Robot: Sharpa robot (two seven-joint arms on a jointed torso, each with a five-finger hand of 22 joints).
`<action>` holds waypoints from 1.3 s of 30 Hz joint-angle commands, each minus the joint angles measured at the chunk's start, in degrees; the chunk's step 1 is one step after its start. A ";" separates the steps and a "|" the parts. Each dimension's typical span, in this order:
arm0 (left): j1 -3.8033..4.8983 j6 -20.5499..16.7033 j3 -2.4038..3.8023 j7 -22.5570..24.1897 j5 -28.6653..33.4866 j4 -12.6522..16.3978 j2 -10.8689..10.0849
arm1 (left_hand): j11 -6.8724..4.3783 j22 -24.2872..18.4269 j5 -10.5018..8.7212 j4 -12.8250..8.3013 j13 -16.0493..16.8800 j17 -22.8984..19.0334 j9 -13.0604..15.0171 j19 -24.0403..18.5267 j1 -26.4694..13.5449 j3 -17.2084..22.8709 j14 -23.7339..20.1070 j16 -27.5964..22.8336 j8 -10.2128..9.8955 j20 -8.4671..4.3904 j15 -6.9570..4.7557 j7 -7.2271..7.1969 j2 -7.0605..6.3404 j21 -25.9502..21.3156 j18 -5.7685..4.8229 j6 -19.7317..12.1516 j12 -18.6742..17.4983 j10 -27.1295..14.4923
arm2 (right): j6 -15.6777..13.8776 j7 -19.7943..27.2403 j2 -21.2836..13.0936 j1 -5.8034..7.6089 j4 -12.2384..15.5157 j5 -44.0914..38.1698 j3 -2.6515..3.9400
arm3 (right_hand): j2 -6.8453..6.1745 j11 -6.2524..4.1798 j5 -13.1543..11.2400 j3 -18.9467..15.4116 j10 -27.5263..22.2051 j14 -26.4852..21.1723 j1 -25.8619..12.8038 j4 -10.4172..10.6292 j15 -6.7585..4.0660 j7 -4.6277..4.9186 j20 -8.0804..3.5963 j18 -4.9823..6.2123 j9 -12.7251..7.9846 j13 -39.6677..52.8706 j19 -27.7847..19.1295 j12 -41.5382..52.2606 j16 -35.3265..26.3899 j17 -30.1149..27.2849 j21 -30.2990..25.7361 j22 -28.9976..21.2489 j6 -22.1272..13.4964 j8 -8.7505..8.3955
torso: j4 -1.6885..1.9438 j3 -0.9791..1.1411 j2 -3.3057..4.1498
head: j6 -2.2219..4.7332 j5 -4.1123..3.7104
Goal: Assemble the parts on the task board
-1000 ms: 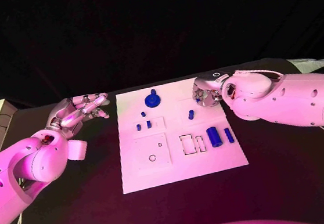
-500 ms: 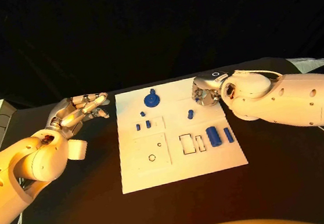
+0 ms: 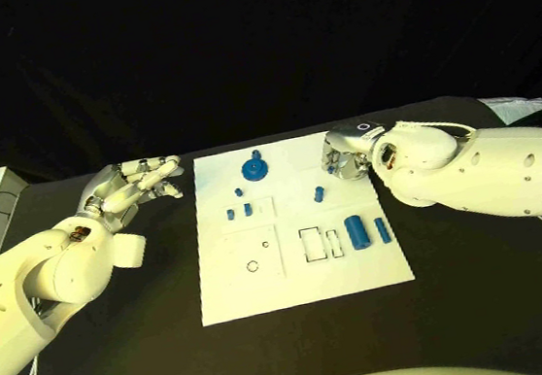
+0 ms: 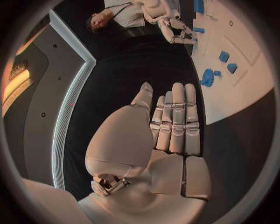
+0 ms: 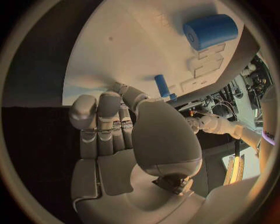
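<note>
While the left hand (image 3: pixel 135 184) is hovering over the black table (image 3: pixel 133 370) just beside the task board (image 3: pixel 304 275), off its far corner on the robot's left, we are seeing its fingers (image 4: pixel 175 116) lying straight and side by side in the left wrist view, with nothing between them. The right hand (image 3: pixel 342 157) is sitting at the opposite far corner of the task board, over its edge. In the right wrist view its fingers (image 5: pixel 99 112) are curling inward above the white surface, and we are finding a small blue part inside them; whether the fingertips are touching the board, we cannot tell.

Working outward from the right hand, we are locating a small blue peg (image 3: pixel 320 194) near it on the task board. A round blue part with a knob (image 3: pixel 255 168) is resting near the board's far edge, between the two hands. Three small blue pieces (image 3: pixel 239 205) are grouped on the board's left half, nearer the left hand. A thick blue cylinder (image 3: pixel 357 228) and a thinner blue bar (image 3: pixel 382 230) are lying side by side by the board's right edge, just beside two rectangular slots (image 3: pixel 319 242). A ring-shaped recess (image 3: pixel 252 266) is marking the board's left half, toward its near edge.
</note>
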 commanded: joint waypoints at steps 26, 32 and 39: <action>-0.16 -1.41 0.04 0.33 0.50 -0.67 1.66 | -0.02 0.28 -0.02 -0.59 -0.01 0.25 0.08 0.35 0.21 0.57 -0.04 -0.09 0.25 0.07 0.26 0.17 0.53 -0.43 -0.69 0.05 0.29 -0.60 | -2.45 0.55 -0.33 1.63 12.94 8.33 0.84 | 0.50 -1.46 0.78 -0.28 1.83 -0.01 -0.41 -0.47 -0.19 0.31 -0.02 0.42 0.21 0.18 2.79 0.19 0.11 -0.16 -6.31 6.92 0.02 0.04 | 0.22 -0.51 -0.45 | 0.57 1.52; -0.32 -3.67 0.04 0.76 1.29 -0.46 2.13 | -0.03 0.45 -0.01 -0.48 -0.01 0.29 0.07 0.31 0.04 1.09 -0.09 -0.07 0.25 0.08 0.25 0.17 0.25 -0.42 -0.67 0.11 0.34 -0.57 | -1.33 0.48 3.07 0.25 14.82 2.94 0.03 | 0.50 -1.46 0.78 -0.28 1.83 -0.01 -0.41 -0.47 -0.19 0.31 -0.02 0.42 0.21 0.18 2.79 0.19 0.11 -0.16 -6.31 6.92 0.02 0.04 | 0.37 -0.74 -0.74 | 0.25 2.71; -0.36 -5.01 0.03 0.73 1.89 -0.32 2.43 | -0.02 0.48 -0.01 -0.38 0.00 0.27 0.08 0.29 -0.10 1.15 -0.10 -0.09 0.25 0.09 0.28 0.18 0.16 -0.44 -0.69 0.12 0.36 -0.59 | 0.16 0.14 6.04 -1.54 14.92 -1.02 -0.68 | 0.55 -1.46 0.94 -0.26 1.84 0.00 -0.50 -0.64 -0.19 0.30 -0.03 0.45 0.18 0.18 2.90 0.19 0.08 -0.24 -6.74 6.89 0.02 0.04 | 0.48 -0.82 -0.78 | -0.21 3.63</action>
